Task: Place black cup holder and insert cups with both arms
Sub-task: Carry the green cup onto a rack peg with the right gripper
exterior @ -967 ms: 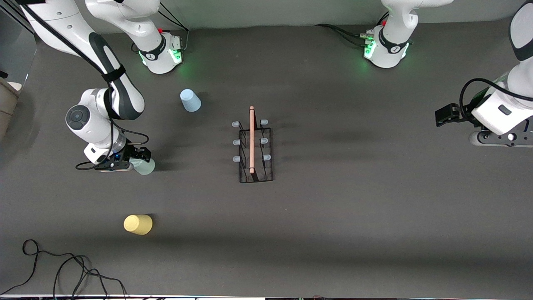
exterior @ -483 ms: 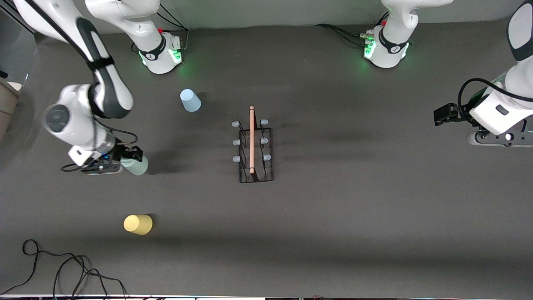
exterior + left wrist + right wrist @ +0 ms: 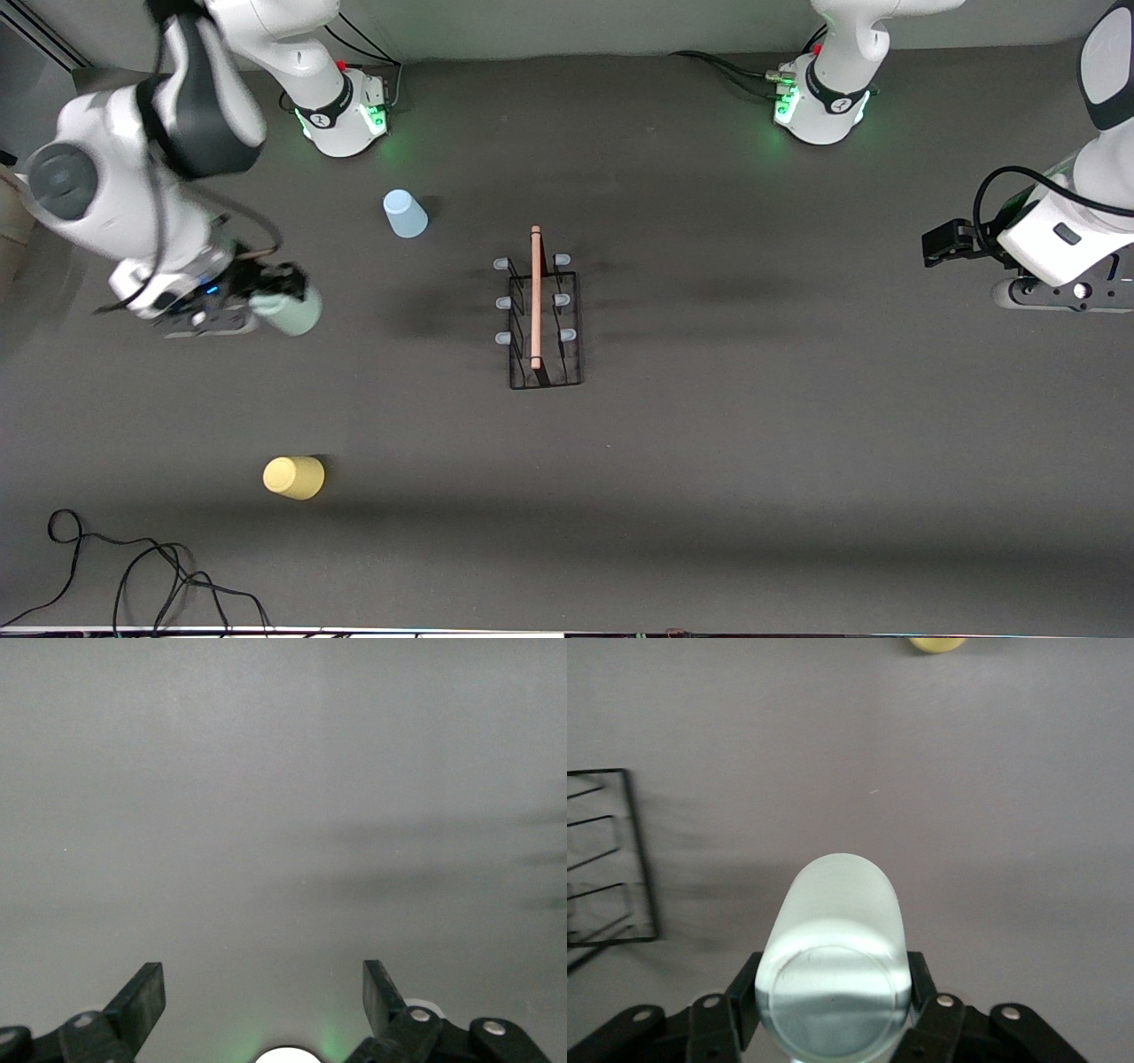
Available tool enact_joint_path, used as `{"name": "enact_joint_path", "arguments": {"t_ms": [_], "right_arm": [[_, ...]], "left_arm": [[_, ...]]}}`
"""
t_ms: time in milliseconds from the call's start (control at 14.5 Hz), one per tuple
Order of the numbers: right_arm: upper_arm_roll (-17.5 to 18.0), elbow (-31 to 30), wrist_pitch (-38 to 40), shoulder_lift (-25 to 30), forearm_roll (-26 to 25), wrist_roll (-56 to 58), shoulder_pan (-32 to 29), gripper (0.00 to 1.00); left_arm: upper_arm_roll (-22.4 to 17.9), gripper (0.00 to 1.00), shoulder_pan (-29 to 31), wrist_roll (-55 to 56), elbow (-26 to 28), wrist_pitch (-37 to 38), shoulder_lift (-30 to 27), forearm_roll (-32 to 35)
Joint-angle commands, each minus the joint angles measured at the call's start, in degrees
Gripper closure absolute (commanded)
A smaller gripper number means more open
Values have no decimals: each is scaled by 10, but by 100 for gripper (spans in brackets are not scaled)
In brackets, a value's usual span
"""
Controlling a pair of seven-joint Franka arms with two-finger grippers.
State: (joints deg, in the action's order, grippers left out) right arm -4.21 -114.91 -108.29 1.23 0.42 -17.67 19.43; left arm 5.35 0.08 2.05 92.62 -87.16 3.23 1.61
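The right tool (image 3: 282, 297) is being carried in the air over the desk near the right arm's end, its fingers (image 3: 744, 992) clamped on either side of the pale green cup (image 3: 835, 974), which is being held tilted with its closed end toward the wrist camera. The right arm is being bent sharply at the elbow above it. The left tool (image 3: 263, 1001) is being kept waiting over the left arm's end of the desk, its fingers spread wide and nothing between them.

rack (image 3: 543, 323) mid-table, two cups (image 3: 405, 214) toward right arm's end
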Motion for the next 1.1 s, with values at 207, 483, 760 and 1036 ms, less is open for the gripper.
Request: {"name": "enact_joint_path", "arguments": {"t_ms": [207, 483, 760, 1036], "right_arm": [[-4, -3, -26, -3, 8, -362, 212, 95], [-4, -1, -71, -29, 62, -620, 255, 95], [-5, -7, -86, -48, 66, -715, 259, 95], [-5, -25, -139, -69, 66, -720, 261, 95]], "left_arm": [[-1, 1, -3, -6, 10, 7, -13, 6], [-1, 0, -3, -6, 10, 7, -12, 7], [-1, 0, -3, -6, 10, 7, -13, 7], [-2, 0, -1, -6, 10, 8, -13, 7]]}}
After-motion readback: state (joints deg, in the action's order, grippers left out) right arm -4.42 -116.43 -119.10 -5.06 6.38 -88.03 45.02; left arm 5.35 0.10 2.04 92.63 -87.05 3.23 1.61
